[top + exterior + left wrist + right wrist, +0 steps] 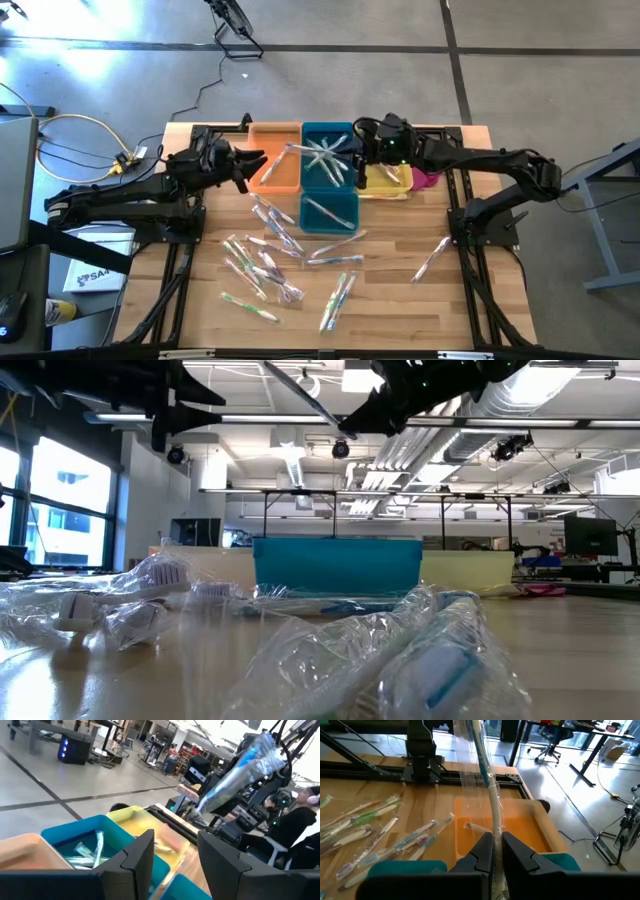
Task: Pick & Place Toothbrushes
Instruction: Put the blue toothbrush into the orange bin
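Observation:
My right gripper (358, 166) hangs above the blue bins, shut on a wrapped toothbrush (486, 775) with a blue and white handle; the left wrist view shows that toothbrush (240, 770) too. My left gripper (250, 166) hovers open and empty over the orange bin's (272, 170) left edge, pointing toward the right arm. Several toothbrushes lie in the far blue bin (326, 156), one in the near blue bin (330, 212), one in the orange bin. Several more toothbrushes (268, 262) lie loose on the wooden table. My right gripper pinches the wrapped toothbrush between its two fingers near one end (495, 836). The fingers come about level from the table's right side. The rest of the brush juts out past the fingertips, slanting up toward the table's left, lifted clear of the bins.
A yellow bin (386, 182) stands right of the blue bins, with a pink cloth (426, 178) beside it. One stray toothbrush (432, 258) lies near the right arm's base. Black frame rails run along both table sides. Cables lie on the floor beyond the far left corner.

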You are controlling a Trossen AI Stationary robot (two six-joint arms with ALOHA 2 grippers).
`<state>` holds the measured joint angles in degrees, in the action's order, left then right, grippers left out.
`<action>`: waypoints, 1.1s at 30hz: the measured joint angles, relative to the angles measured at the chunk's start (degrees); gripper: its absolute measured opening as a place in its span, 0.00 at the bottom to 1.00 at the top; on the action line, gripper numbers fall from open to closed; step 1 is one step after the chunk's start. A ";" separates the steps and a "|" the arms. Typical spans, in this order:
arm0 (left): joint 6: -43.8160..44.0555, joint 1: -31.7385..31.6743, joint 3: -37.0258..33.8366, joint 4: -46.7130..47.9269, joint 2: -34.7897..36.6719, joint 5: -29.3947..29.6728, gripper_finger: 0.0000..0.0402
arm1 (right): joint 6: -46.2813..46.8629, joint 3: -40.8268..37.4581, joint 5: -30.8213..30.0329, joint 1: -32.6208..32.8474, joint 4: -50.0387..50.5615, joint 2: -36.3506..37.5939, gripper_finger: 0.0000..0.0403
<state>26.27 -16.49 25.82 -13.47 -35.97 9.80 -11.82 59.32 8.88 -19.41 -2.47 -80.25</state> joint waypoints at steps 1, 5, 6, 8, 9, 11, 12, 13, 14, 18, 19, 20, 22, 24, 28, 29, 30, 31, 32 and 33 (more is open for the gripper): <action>0.12 0.00 0.00 -1.14 -0.74 0.00 0.37 | -0.01 0.01 0.00 0.16 -0.01 0.00 0.04; 0.14 0.00 0.00 -5.08 -3.88 -0.33 0.37 | -0.03 0.01 -1.37 0.99 0.01 0.00 0.04; 0.14 0.00 0.00 -6.30 -4.77 -0.33 0.37 | -0.06 0.01 -2.43 1.18 0.01 0.00 0.04; 0.14 0.00 0.00 -8.81 -6.56 -0.33 0.37 | -0.08 0.00 -4.04 1.55 0.01 0.00 0.04; 0.12 0.00 0.00 -10.04 -7.45 -0.33 0.37 | -0.24 -0.01 -4.59 1.59 0.03 0.00 0.04; 0.10 0.00 0.00 -12.08 -8.78 -0.33 0.37 | -0.43 -0.01 -4.90 1.57 0.03 0.00 0.04; 0.10 0.01 0.00 -13.15 -9.34 -0.35 0.37 | -0.43 0.01 -4.92 1.57 0.03 0.00 0.04; 0.10 0.00 0.00 -13.98 -9.84 -0.35 0.37 | -0.43 0.01 -4.94 1.57 0.03 0.00 0.04; 0.10 0.00 0.00 -14.51 -10.34 -0.37 0.37 | -0.45 0.01 -4.94 1.53 0.05 0.00 0.04; 0.57 0.00 0.00 -17.32 -12.22 -2.29 0.37 | -0.45 0.01 -4.94 1.54 0.04 0.01 0.04; 0.75 0.00 0.00 -18.60 -12.81 -3.41 0.37 | -0.45 0.01 -4.94 1.54 0.03 0.02 0.04; 0.85 0.00 0.00 -19.80 -13.45 -4.33 0.37 | -0.45 -0.01 -4.94 1.54 0.03 0.02 0.04; 0.81 0.02 0.00 -22.34 -14.79 -5.32 0.37 | -0.47 -0.01 -4.92 1.54 0.04 0.02 0.04; -0.22 0.02 0.00 -24.89 -16.33 -6.19 0.37 | -0.47 -0.01 -4.92 1.54 0.05 0.04 0.04; -5.68 0.00 0.01 -28.13 -18.89 -8.63 0.37 | -0.47 0.00 -4.92 1.54 0.05 0.04 0.04; -7.60 0.00 0.02 -28.96 -19.43 -9.54 0.37 | -0.47 0.00 -4.92 1.54 0.08 0.04 0.04; -9.82 0.01 0.02 -29.82 -19.93 -10.51 0.37 | -0.47 0.00 -4.92 1.54 0.06 0.04 0.04; -12.17 0.00 0.02 -30.43 -20.31 -11.28 0.37 | -0.47 0.00 -4.92 1.54 0.05 0.04 0.04; -14.23 0.00 0.02 -30.98 -20.65 -11.88 0.37 | -0.47 0.00 -4.92 1.54 0.07 0.04 0.04; -15.84 0.01 0.02 -31.55 -21.00 -12.04 0.37 | -0.47 -0.01 -4.92 1.54 0.05 0.04 0.04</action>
<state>10.43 -16.49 25.85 -45.02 -56.97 -2.24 -12.29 59.31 3.97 -17.87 -2.42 -80.20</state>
